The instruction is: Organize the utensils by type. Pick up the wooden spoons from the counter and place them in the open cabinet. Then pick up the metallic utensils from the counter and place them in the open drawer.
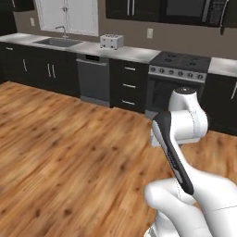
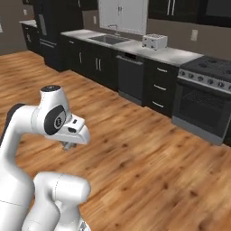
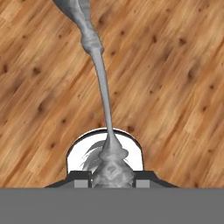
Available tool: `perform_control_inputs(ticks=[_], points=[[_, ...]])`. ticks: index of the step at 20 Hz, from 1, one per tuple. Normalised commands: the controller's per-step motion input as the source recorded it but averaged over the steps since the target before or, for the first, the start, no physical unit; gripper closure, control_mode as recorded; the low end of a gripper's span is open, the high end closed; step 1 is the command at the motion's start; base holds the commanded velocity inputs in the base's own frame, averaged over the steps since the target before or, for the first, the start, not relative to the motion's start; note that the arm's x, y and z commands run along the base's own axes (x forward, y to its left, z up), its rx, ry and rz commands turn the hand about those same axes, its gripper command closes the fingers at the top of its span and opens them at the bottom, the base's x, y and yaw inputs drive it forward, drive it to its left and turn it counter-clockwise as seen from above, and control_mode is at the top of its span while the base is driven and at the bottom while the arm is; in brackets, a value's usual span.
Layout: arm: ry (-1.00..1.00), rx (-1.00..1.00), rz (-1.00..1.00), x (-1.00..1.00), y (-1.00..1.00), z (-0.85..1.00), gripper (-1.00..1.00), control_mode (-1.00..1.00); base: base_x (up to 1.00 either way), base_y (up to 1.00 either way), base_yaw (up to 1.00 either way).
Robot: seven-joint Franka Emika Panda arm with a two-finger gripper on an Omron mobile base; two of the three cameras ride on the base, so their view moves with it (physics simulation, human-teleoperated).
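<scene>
A slim silver-grey metallic utensil (image 3: 103, 87) sticks out from my gripper (image 3: 112, 176), which is shut on its thick ornate end. It points away from the hand, over the wood plank floor (image 3: 175, 65). In the right base view the gripper (image 2: 68, 145) hangs under the folded arm and faces down at the floor. The wooden spoons, the open cabinet and the open drawer are out of view.
Along the back wall runs a light counter (image 1: 134, 53) on black base cabinets, with a sink (image 1: 58, 41), a toaster (image 1: 111, 41) and a stove (image 1: 180, 65). Black upper cabinets (image 1: 129, 7) hang shut above. A wide stretch of wood floor (image 1: 69, 148) lies between me and them.
</scene>
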Motion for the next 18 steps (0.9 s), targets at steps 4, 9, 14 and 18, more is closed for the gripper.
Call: perform_control_inputs(ticks=[4, 9, 14, 18], points=[[0.0, 0.0, 0.0, 0.0, 0.0, 0.0, 1.0, 1.0, 1.0, -0.13, 0.33], [0.0, 0.0, 0.0, 0.0, 0.0, 0.0, 1.0, 1.0, 1.0, -0.08, 0.35], [0.0, 0.0, 0.0, 0.0, 0.0, 0.0, 1.0, 1.0, 1.0, 0.0, 0.41], [0.0, 0.0, 0.0, 0.0, 0.0, 0.0, 1.0, 1.0, 1.0, 0.0, 0.41]])
